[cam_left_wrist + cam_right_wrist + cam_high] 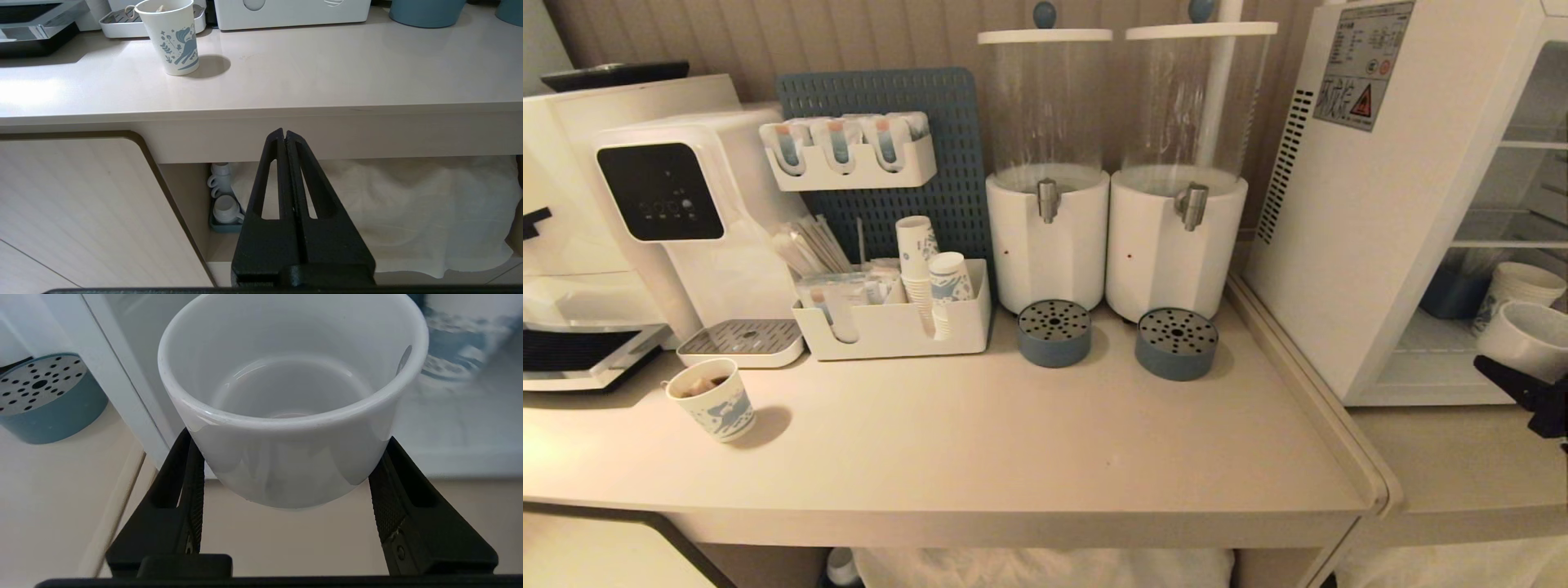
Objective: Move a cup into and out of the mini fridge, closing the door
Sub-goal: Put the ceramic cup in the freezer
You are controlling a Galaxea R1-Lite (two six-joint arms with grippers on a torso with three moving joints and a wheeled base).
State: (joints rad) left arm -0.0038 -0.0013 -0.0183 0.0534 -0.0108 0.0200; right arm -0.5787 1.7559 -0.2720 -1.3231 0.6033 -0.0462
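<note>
Right gripper (286, 490) clamped on cup (292, 404) at lower walls, far right, just before open fridge (1372, 245). Glazed ceramic: stiff, slippery, breakable. Left gripper (286, 136) clenched, empty, below counter (286, 81).

Mini fridge (1372, 204) at counter's (1013, 441) right end; two drink dispensers (1048, 237) left of it; cup (1525, 339) before fridge's open front.

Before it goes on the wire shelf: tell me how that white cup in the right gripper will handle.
The cup looks rigid, so the right gripper, clamped on its lower sides, probably won't deform it. Its glossy surface and downward taper suggest it could slip. It appears empty and squat, so it is likely light and unlikely to tip, but probably chips if knocked against the mini fridge.
</note>
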